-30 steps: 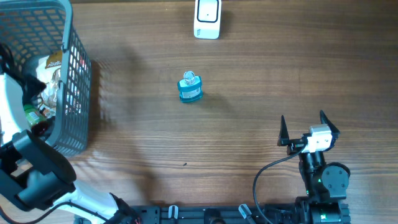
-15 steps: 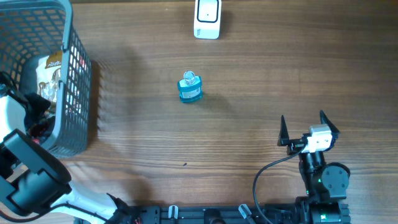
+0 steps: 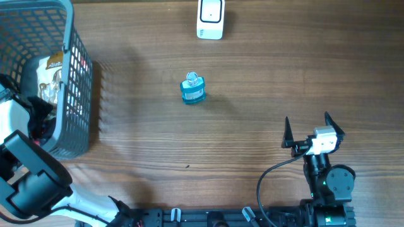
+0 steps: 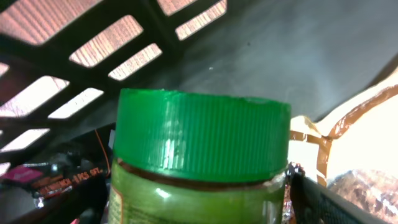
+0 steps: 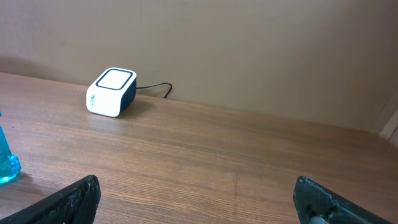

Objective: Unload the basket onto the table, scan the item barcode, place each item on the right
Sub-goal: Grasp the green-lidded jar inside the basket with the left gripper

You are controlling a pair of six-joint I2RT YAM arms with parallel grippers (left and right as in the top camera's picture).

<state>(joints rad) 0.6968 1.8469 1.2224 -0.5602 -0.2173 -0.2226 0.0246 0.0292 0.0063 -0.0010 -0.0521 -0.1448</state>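
Your left gripper (image 3: pixel 38 118) is down inside the grey mesh basket (image 3: pixel 79 82) at the left end of the wooden table (image 3: pixel 252 82). Neither view lets you tell whether its jaws are apart or closed: from overhead the arm and the basket wall cover them, and the wrist camera shows no clear fingertip. That wrist camera is filled by a jar (image 4: pixel 193 199) with a ribbed green lid (image 4: pixel 202 140), lying on its side and very close to the lens, with greenish contents under the glass. Whether the gripper touches the jar cannot be told. Just right of the jar lies a brown-and-white snack packet (image 4: pixel 354 143), and at its lower left a dark wrapper (image 4: pixel 68 180) with orange lettering, both against the basket's mesh. Out on the table, well apart from the basket, a small blue bottle (image 3: pixel 192 89) with a clear cap stands upright near the middle. Beyond it, at the far edge, sits the white barcode scanner (image 3: pixel 210 19), with a cable running from its back in the right wrist view. Your right gripper (image 3: pixel 307 129) is parked at the near right of the table with its fingers (image 5: pixel 78 199) spread wide and nothing between them, facing the scanner and well clear of bottle and basket.
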